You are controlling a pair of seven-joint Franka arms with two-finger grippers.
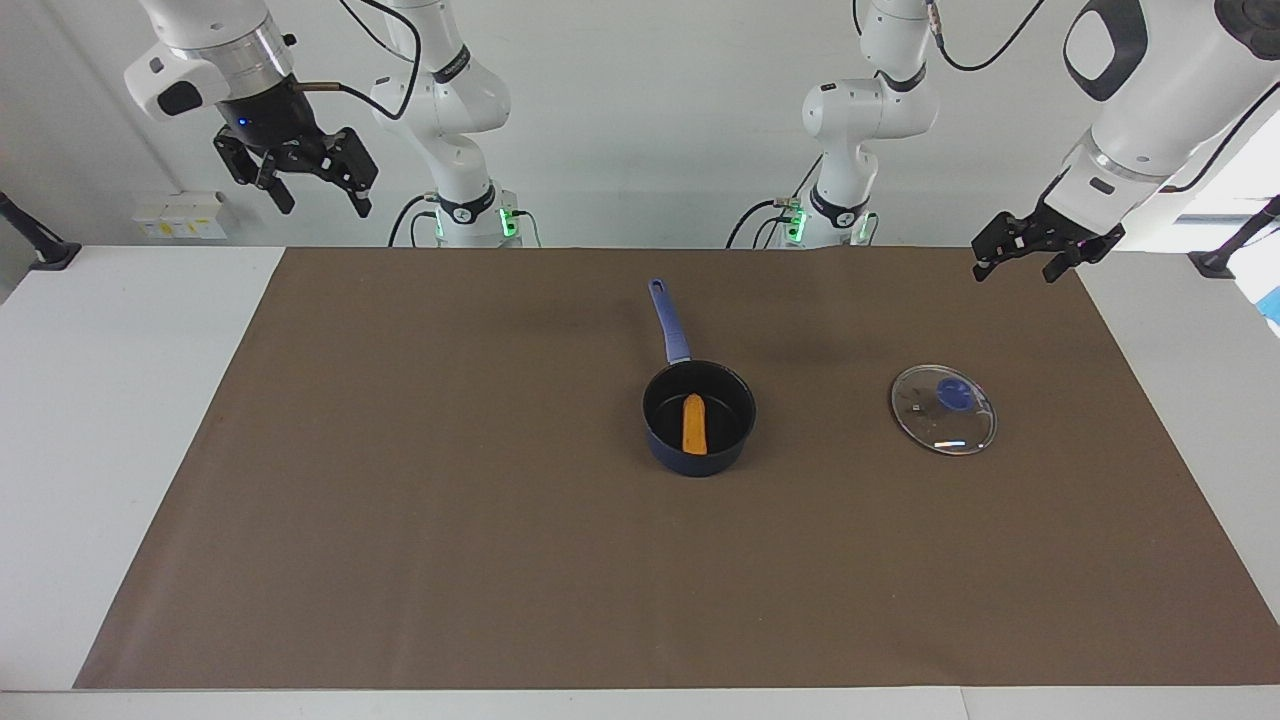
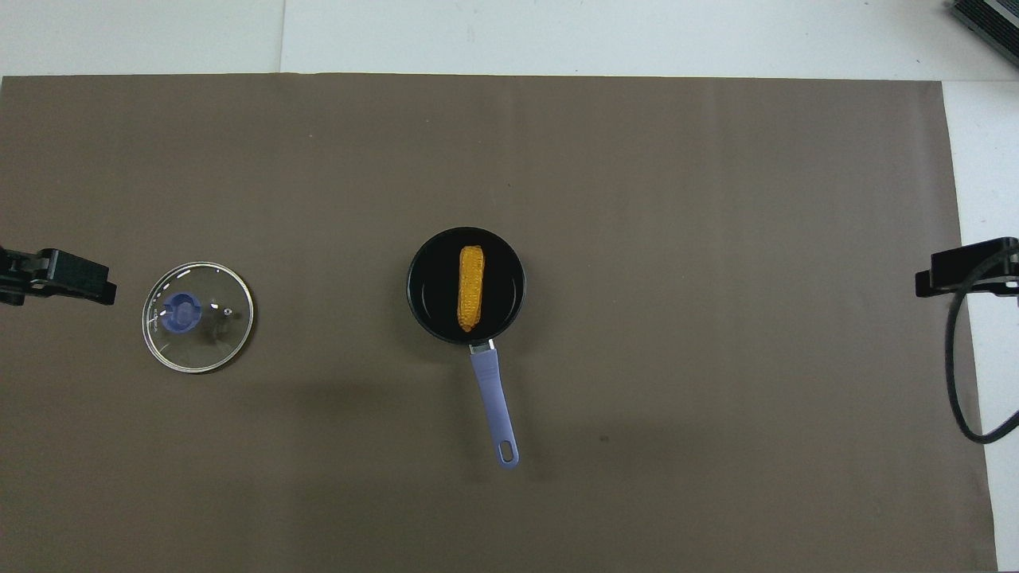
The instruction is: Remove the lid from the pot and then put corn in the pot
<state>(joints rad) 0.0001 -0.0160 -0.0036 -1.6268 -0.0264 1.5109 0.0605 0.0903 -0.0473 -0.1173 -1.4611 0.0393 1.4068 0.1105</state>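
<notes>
- Facing view: the pot (image 1: 699,417) sits near the middle of the brown mat (image 1: 400,500), its handle pointing to about 11 o'clock, toward the robots. The corn (image 1: 694,423) lies flat inside it, on the black bottom.
- The lid (image 1: 944,409) rests flat on the mat at 3 o'clock from the pot, well apart from it, toward the left arm's end of the table, blue knob up.
- The right gripper (image 1: 318,182) hangs high over the table edge at 10 o'clock from the pot, fingers spread wide and empty.
- The left gripper (image 1: 1035,255) hangs over the mat's corner at 1 o'clock from the lid, fingers parted and holding nothing.
- Overhead view: the corn (image 2: 470,288) lies along the 12-to-6 line inside the pot (image 2: 466,286), fully within the rim; the handle runs to 6 o'clock.
- The lid (image 2: 198,317) is at 9 o'clock from the pot; the left gripper (image 2: 60,274) shows at 9 o'clock from the lid, the right gripper (image 2: 967,267) at 3 o'clock from the pot.
- Judgement: both parts of the task look done. The step in hand is only to pull clear; doing it well means keeping both arms high and away, so nothing nudges the pot or lid.
</notes>
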